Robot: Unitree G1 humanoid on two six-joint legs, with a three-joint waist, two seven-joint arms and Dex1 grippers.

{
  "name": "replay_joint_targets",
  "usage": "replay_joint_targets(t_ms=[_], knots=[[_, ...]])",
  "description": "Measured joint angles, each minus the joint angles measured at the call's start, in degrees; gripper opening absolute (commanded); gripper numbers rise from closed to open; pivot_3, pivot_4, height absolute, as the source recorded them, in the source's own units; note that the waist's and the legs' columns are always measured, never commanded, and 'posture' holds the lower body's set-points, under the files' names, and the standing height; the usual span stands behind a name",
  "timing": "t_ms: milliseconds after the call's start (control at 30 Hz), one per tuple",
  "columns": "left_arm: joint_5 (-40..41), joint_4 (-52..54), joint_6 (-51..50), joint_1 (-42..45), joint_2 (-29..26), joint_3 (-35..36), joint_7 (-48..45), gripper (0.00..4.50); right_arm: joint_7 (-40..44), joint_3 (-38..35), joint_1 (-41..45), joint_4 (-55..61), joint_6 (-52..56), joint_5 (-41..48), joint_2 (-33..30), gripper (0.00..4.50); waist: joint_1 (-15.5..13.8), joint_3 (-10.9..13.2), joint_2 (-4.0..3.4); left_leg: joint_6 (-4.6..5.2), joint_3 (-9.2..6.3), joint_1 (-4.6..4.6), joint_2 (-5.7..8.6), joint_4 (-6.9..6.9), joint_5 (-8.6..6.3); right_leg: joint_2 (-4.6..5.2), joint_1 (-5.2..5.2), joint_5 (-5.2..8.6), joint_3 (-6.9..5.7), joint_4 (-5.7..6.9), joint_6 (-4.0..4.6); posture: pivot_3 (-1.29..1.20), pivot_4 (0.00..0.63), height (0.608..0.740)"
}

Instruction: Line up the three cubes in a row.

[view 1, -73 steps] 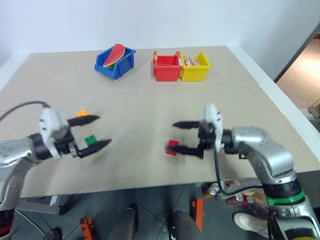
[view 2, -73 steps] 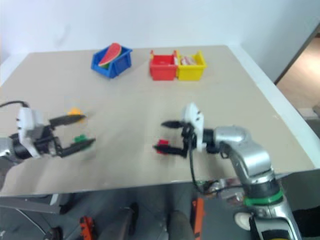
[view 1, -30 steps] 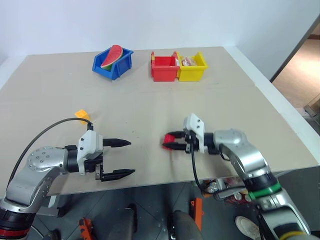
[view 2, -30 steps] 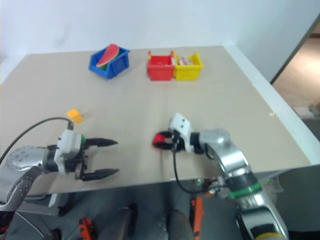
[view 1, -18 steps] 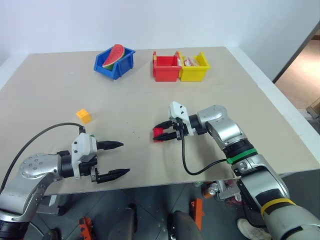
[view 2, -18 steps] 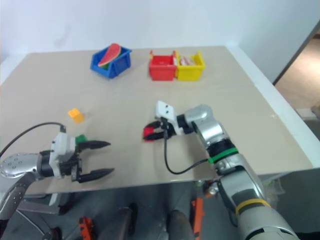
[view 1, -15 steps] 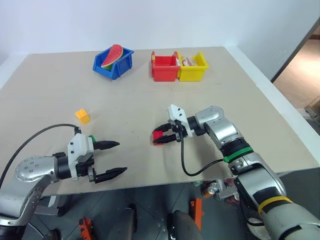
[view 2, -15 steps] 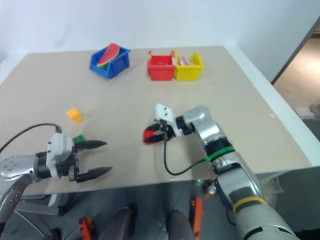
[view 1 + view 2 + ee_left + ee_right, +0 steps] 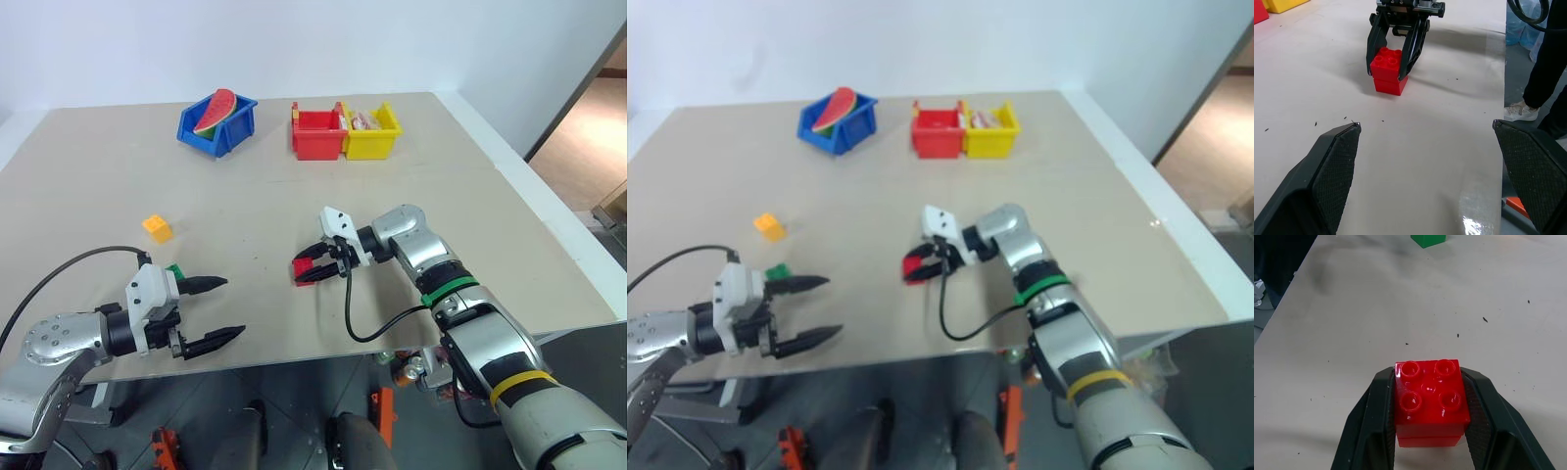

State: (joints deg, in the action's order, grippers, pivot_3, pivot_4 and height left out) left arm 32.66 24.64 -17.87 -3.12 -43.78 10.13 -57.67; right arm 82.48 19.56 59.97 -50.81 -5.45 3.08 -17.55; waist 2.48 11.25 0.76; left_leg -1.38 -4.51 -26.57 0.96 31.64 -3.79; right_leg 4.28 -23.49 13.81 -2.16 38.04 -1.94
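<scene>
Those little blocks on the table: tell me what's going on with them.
The right gripper has its jaws shut on the red cube, which sits at the table surface near the middle. The left gripper has its jaws wide open and holds nothing; the green cube lies just beside it. The orange-yellow cube sits apart, farther back. The three are not yet in a row.

Both arms were silver-grey metal, each ending in a white wrist block and two black fingers. The left gripper [image 9: 214,311] had textured black pads [image 9: 1338,169], and a black cable looped back from its wrist. The right gripper [image 9: 307,271] trailed a similar cable; its arm bore a green band and, apparently, a yellow one.
</scene>
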Motion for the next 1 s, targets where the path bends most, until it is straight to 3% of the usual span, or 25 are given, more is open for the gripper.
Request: replay_joint_targets(t_ms=[333,367,567,600,833,1000], knots=[[-0.01,0.08,-0.03,1.86,0.00,-0.17,-0.25,4.50,-0.09,-0.37,-0.01,-0.18,-0.19,-0.12,0.12,1.26,-0.01,0.00,0.00,-0.01,0.14,0.00,-0.02,0.00,0.00,0.00,-0.03,-0.01,0.05,0.00,0.02,0.00,0.150,0.740],[-0.01,0.06,-0.03,2.04,-0.01,-0.19,-0.30,4.50,-0.09,-0.43,0.00,-0.22,-0.12,-0.12,0.12,2.28,-0.01,0.00,0.00,-0.01,0.17,0.00,-0.02,0.00,0.00,0.00,-0.03,-0.01,0.05,0.00,0.02,0.00,0.150,0.740],[-0.06,-0.44,-0.05,2.79,-0.02,-0.30,-0.36,4.50,-0.19,-1.51,-0.01,-1.52,0.33,-0.64,0.08,4.28,-0.01,0.01,-0.01,-0.03,0.39,0.00,-0.04,-0.02,-0.02,-0.01,-0.07,-0.01,0.12,0.00,0.02,0.00,0.150,0.740],[-0.07,-0.48,-0.07,2.81,-0.02,-0.31,-0.33,4.50,-0.19,-1.60,-0.01,-1.50,0.32,-0.64,0.07,4.46,-0.01,0.01,-0.01,-0.05,0.41,-0.01,-0.04,-0.03,-0.03,-0.03,-0.08,0.00,0.12,0.00,0.02,0.00,0.150,0.740],[-0.06,-1.46,-2.63,4.08,0.40,0.09,3.59,4.50,-0.29,-4.49,-1.16,8.04,5.46,2.07,-0.41,4.46,-0.05,0.01,-0.01,-0.07,0.44,-0.01,-0.09,-0.03,-0.04,-0.21,-0.09,0.04,0.14,0.00,0.02,0.00,0.150,0.740],[-0.61,-3.34,-5.69,6.14,1.54,6.15,12.66,4.50,-5.13,-9.34,-4.02,26.89,16.93,8.14,-2.05,4.46,-0.09,0.01,-0.01,-0.14,0.41,-0.01,-0.22,-0.02,-0.09,-0.10,-0.09,0.06,0.11,0.01,0.07,0.00,0.150,0.740]])
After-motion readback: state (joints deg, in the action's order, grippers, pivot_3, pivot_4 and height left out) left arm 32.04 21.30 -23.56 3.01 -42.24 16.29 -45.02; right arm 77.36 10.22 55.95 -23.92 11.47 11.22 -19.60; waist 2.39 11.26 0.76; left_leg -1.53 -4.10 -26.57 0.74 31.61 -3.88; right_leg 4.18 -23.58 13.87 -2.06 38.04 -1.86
